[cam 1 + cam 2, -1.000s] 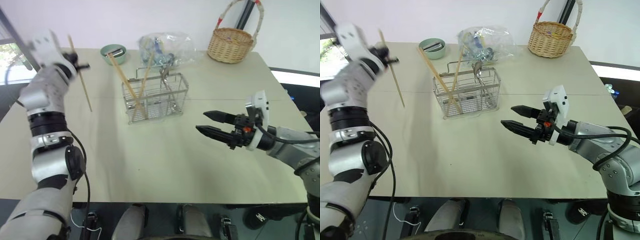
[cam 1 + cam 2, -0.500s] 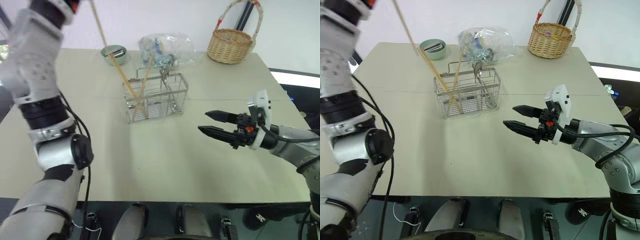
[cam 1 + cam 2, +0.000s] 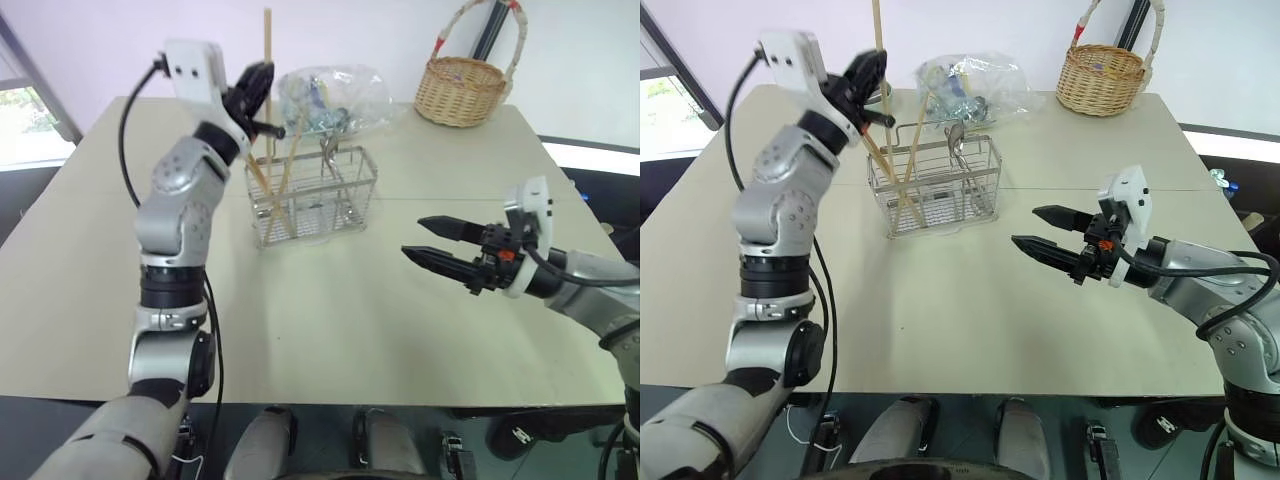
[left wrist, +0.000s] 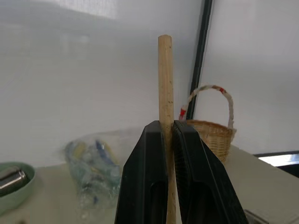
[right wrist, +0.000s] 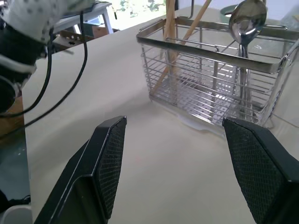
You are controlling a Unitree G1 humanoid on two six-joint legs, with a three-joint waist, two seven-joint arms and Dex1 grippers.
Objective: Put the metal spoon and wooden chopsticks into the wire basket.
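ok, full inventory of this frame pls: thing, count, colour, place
wire basket: 1, silver, mid-table toward the far side
wooden chopsticks in the basket: 3, light brown, leaning in its left compartment
held chopstick: 1, light brown, upright over the basket's left end, clamped in the left gripper
metal spoon: 1, silver, standing bowl-up in the basket's right part
plastic bag: 1, clear with bluish contents, behind the basket
bowl: 1, pale green, far left of the table, something metallic inside
wicker basket: 1, tan, tall handle, far right corner
table: 1, beige
left gripper: black fingers, shut on the held chopstick
right gripper: black fingers, open, above the table's right side
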